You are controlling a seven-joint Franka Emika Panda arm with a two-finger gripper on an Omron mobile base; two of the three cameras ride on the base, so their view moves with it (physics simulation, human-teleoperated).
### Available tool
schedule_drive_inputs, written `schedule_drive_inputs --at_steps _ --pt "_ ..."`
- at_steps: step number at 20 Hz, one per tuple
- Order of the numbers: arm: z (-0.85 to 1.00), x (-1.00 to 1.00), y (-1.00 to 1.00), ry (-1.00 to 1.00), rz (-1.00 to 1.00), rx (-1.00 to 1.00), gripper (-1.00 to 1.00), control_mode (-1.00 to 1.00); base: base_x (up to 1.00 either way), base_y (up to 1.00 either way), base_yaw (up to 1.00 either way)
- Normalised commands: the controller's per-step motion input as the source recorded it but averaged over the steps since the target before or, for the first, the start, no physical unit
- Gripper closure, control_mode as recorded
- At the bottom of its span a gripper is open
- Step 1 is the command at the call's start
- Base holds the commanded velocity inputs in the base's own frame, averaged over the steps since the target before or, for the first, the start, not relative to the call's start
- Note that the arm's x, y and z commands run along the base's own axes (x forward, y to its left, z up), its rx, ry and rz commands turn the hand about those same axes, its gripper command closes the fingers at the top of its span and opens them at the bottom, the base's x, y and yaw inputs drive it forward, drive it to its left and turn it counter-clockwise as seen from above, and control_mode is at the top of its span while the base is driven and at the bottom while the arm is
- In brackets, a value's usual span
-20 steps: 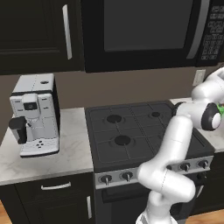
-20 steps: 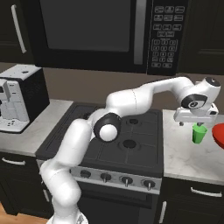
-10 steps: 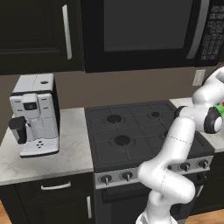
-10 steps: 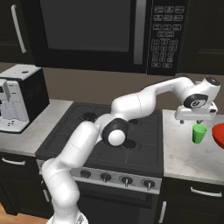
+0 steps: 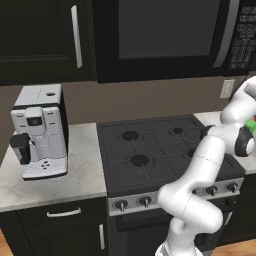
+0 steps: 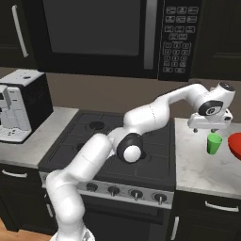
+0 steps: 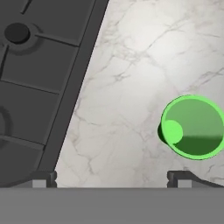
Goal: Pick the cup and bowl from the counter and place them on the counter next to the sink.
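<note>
While upright on counter (image 6: 197, 164), cup (image 6: 214, 143) just under open end effector (image 6: 210, 128).

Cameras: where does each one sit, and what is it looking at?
Left base view: behind the arm's left, facing the stove and coffee machine; arm at right.
Right base view: behind its right, facing stove, cup and bowl; arm reaches from lower left.
Hand view: on the hand, looking down at the cup; open jaws' tips below.
Both base views share the stove.
</note>
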Motion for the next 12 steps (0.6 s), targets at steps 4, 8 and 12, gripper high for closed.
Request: schedule_drive_inputs --at_steps 4,8,12 --pt "-0.13 0.3 0.0 0.06 0.0 0.0 -1.0 -1.0 0.0 0.0 0.0" --pt "-0.24 0.34 -0.01 0.05 0.0 0.0 -1.0 -1.0 0.0 0.0 0.0" --pt "-0.24 0.25 -0.12 0.02 0.0 0.0 -1.0 -1.0 0.0 0.0 0.0"
